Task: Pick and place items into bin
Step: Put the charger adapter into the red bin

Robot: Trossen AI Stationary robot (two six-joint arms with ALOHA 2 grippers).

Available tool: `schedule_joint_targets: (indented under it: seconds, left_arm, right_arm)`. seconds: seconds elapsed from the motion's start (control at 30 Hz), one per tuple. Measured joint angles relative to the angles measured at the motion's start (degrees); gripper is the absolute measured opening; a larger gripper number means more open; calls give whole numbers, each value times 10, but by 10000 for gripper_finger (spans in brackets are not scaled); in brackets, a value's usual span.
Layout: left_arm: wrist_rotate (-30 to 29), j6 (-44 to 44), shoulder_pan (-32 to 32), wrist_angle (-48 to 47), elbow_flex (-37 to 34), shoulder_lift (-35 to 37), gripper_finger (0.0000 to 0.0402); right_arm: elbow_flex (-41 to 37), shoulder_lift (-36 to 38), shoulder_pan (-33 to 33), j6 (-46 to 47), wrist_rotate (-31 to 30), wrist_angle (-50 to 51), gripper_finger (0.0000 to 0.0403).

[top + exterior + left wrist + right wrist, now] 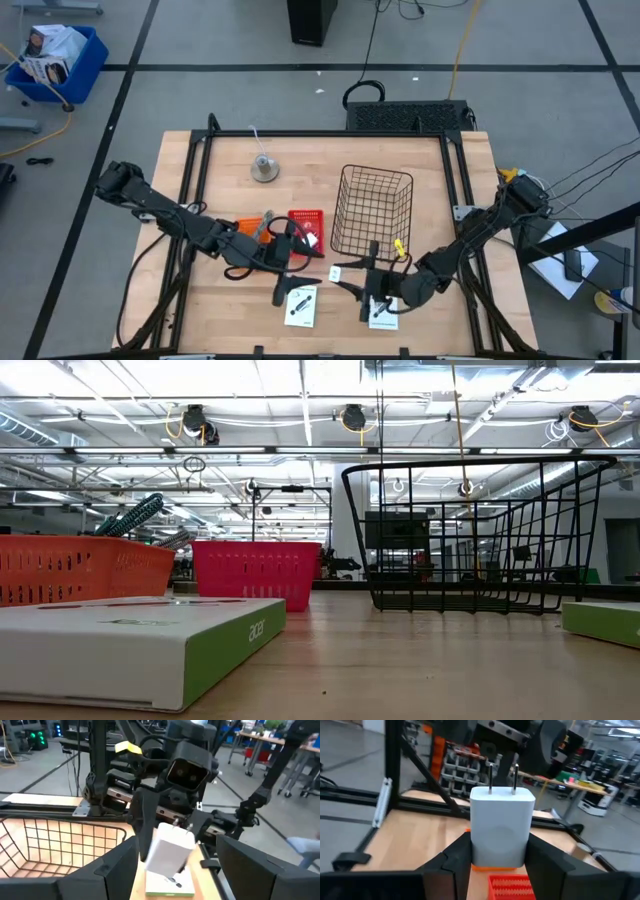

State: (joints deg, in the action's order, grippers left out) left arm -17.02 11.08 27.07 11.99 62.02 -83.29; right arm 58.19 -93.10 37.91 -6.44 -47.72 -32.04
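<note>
My right gripper (350,278) hangs near the table's front, just in front of the black wire bin (372,208), and is shut on a small white plug block (502,827) with two metal prongs. My left gripper (300,250) faces it from the table's left, open and empty; the left wrist view shows the block (170,851) beyond its fingers. A teal-handled tool (135,515) and a grey tool (176,540) stick up out of the orange basket (250,228). My right gripper pinches the block's two opposite narrow sides (476,845) between its two fingers. The fingers come level from the table's right. The prongs (502,777) stick out past the fingertips. The block is lifted clear, above the table.
A red basket (307,225) stands between the orange basket and the wire bin. Two flat white boxes with green sides (300,308) (383,316) lie near the front edge. A round grey bell (264,168) sits at the far left. A black frame (320,135) borders the table.
</note>
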Motion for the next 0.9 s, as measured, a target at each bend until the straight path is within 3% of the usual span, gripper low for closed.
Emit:
schedule_joint_targets:
  seconds: [0.23,0.43,0.9]
  left_arm:
    - [-23,-30,4,-20,0,0,271]
    - [-41,-34,0,-35,0,0,271]
    - [-34,-31,-11,-26,0,-13,271]
  right_arm:
    - [0,0,-28,14,45,-3,148]
    - [0,0,-31,1,48,-27,145]
    - [0,0,-45,2,88,-51,146]
